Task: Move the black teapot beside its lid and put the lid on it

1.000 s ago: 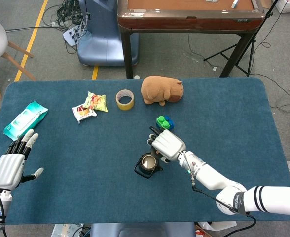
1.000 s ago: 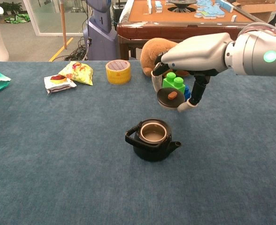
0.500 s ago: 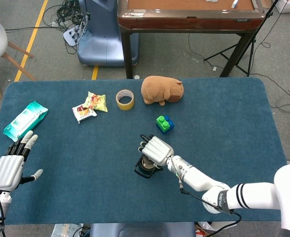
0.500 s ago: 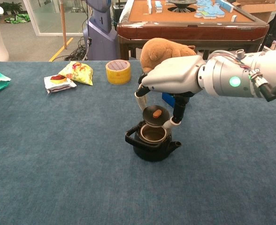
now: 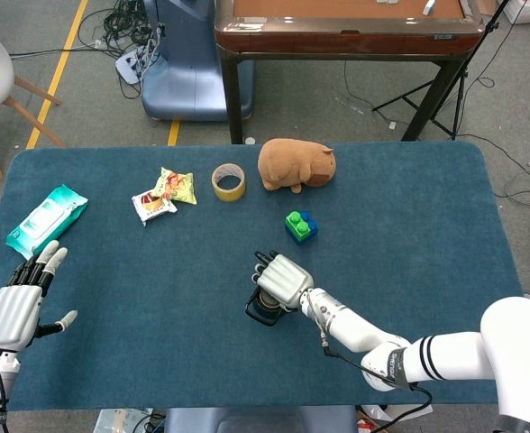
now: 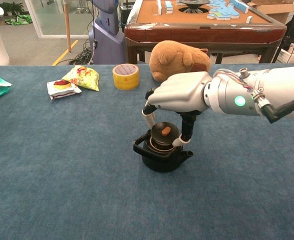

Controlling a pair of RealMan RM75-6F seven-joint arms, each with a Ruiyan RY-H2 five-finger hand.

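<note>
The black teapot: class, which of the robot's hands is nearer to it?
Right. The right hand is directly above the black teapot, holding the lid over its opening; the left hand sits far off at the table's edge.

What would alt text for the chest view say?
The right hand holds the lid just over the teapot on a blue table. Behind are a plush toy, tape roll and snack packets.

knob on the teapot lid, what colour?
Orange-brown knob on a black lid; chest view shows it best.
</note>
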